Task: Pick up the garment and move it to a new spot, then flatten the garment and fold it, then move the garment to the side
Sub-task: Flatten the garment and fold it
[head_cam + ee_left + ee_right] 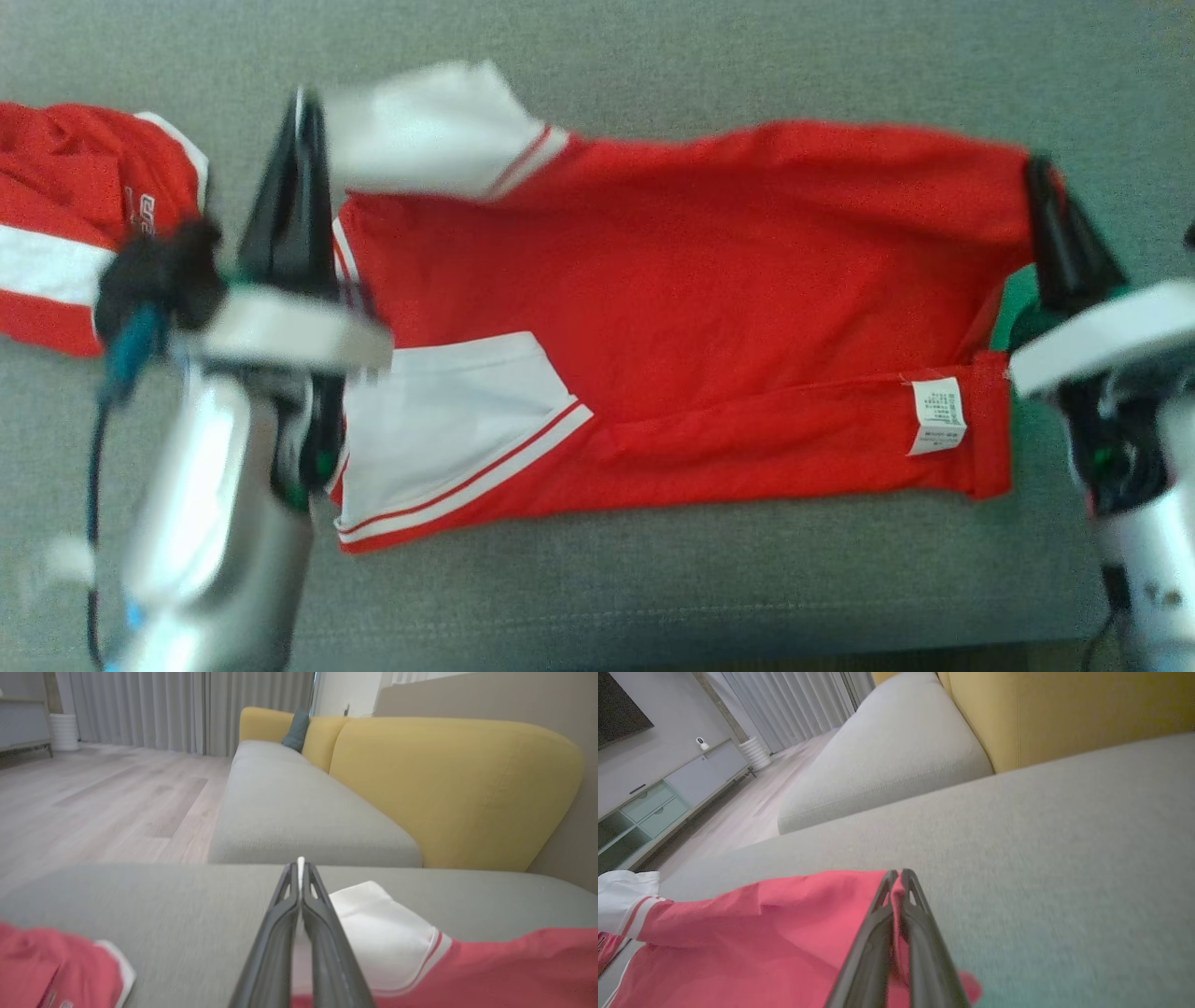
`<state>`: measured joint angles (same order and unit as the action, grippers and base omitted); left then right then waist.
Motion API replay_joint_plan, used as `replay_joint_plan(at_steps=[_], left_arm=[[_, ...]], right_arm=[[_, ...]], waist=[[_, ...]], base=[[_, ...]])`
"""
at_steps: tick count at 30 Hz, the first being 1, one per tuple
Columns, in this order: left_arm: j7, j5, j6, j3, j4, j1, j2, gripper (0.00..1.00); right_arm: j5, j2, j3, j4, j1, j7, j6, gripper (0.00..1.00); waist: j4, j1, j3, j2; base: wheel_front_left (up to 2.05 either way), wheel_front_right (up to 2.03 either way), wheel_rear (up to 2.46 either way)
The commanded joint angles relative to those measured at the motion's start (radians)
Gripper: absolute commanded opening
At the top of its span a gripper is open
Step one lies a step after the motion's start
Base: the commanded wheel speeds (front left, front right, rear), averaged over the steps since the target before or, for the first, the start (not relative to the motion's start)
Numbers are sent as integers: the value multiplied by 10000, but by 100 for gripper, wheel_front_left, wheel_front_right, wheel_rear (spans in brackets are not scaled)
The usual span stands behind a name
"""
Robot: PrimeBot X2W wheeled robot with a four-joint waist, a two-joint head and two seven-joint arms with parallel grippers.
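Fabric is pinched at both ends. Our left gripper [301, 107] has its two long dark fingers pressed together on white cloth at the sleeve end of the red jersey garment with white, red-striped sleeves [709, 280]. A sliver of white shows between the tips in the left wrist view. Our right gripper [1034, 170] is clamped on the red hem corner at the opposite end.

The garment lies spread lengthwise on the grey fabric sofa seat [653, 597], between our two arms. One white sleeve [439, 126] sits at the far edge and the other [448, 420] is folded in nearer us.

We judge that both grips sit on the far long edge so that the cloth stays taut between them. That would let it be dragged flat or brought over in one even fold without bunching.

A small white care label [936, 415] is sewn at a seam near the right end, but its print is too fine for us to read. A second crumpled red-and-white garment [65, 215] lies just beyond our left gripper, apart from the first. It carries pale lettering that we cannot make out.
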<state>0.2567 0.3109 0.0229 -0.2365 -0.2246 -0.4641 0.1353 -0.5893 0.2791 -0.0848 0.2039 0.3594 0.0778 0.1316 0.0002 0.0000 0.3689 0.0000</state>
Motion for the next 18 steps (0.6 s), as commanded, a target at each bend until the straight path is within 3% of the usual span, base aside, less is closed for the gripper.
replay_joint_plan(at_steps=[1, 9, 18], left_arm=[[35, 91, 148, 486, 677, 536, 381, 0], [-883, 771, 583, 555, 1944, 3301, 291, 0], [-1570, 1185, 764, 445, 2001, 4405, 194, 0]], right_arm=[[-182, 99, -190, -470, -405, -118, -9, 0], [-434, -3, -54, -682, -1839, -87, -9, 0], [-213, -272, 129, -629, -2621, -98, -9, 1]], waist=[[-36, 0, -196, 0], [-20, 0, -592, 0], [-45, 0, -831, 0]], base=[[0, 0, 0], [0, 0, 0], [0, 0, 0]])
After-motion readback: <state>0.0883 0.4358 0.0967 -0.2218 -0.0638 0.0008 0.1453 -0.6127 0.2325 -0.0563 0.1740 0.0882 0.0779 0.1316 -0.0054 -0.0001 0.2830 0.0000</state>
